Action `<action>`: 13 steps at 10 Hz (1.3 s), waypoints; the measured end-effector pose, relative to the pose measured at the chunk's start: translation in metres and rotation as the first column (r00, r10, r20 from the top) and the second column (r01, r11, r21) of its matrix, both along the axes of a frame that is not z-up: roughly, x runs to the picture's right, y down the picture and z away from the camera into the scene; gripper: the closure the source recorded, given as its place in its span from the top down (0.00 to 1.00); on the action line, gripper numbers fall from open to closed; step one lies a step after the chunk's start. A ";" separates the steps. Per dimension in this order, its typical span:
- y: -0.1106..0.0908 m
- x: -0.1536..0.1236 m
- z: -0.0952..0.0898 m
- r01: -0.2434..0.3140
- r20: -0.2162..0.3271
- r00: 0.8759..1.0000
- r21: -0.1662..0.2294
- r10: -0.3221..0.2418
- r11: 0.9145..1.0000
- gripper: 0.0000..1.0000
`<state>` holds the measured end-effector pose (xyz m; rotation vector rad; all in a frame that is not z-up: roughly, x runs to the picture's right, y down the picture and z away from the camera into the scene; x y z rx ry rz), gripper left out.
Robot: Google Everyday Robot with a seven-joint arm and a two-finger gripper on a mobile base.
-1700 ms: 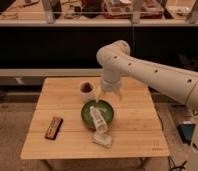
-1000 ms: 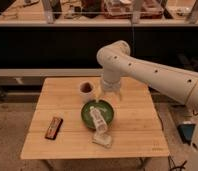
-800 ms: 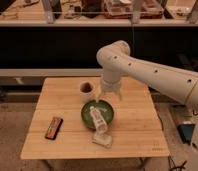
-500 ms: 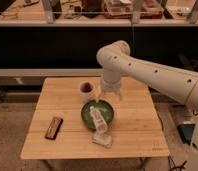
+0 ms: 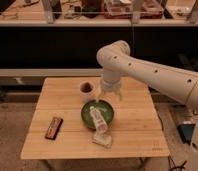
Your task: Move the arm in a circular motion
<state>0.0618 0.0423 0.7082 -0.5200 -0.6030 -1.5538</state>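
Above the far rim of the green bowl [image 5: 86, 113], at the middle of the table, hangs the gripper [image 5: 110, 93], pointing down; whether it is wide or narrow cannot be told, and nothing is seen held in it. Directly above it the wrist rises to a bulbous joint, and from there the arm [image 5: 153, 75], cream-white with small dark dots, runs as one thick segment to the right and nearer, leaving view at the right edge. Just left of the gripper, apart from it, stands a pale cup [image 5: 86, 89] with a brown inside, upright, near the far edge of the table. The bowl sits below and slightly near of the gripper. A clear plastic bottle [image 5: 97, 119] lies tilted across the bowl, its near end over the near rim. A crumpled white wrapper [image 5: 103, 139] lies on the wood at that near end, touching or just beside the bottle. Well to the left, near the front left corner, lies a dark flat bar [image 5: 53, 127], angled, apart from all else. The wooden table [image 5: 137, 130] bears all these items. Behind it runs a dark shelf unit [image 5: 52, 42] with cluttered goods on top, not identifiable. A blue object [image 5: 186, 132] lies on the floor at right.
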 end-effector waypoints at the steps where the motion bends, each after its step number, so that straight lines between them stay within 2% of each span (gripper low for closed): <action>1: 0.000 0.000 0.000 0.000 0.000 1.000 0.000 0.000 1.000 0.70; 4: 0.000 0.000 0.001 0.002 0.000 1.000 0.001 -0.002 1.000 0.70; 5: -0.007 -0.005 0.005 -0.001 0.024 1.000 0.017 0.000 1.000 0.70; 6: -0.015 -0.016 0.011 -0.006 0.057 0.998 0.035 0.004 0.999 0.70; 7: -0.034 -0.042 0.026 -0.016 0.139 0.990 0.081 0.005 0.997 0.70; 8: -0.050 -0.063 0.038 -0.030 0.208 0.978 0.117 0.005 0.993 0.70; 9: -0.061 -0.073 0.047 -0.042 0.248 0.969 0.138 0.006 0.990 0.70; 10: -0.077 -0.083 0.064 -0.053 0.296 0.955 0.166 0.002 0.985 0.70; 11: -0.088 -0.078 0.081 -0.049 0.300 0.954 0.182 -0.008 0.982 0.70; 13: -0.099 -0.040 0.105 -0.035 0.246 0.969 0.192 -0.014 0.981 0.70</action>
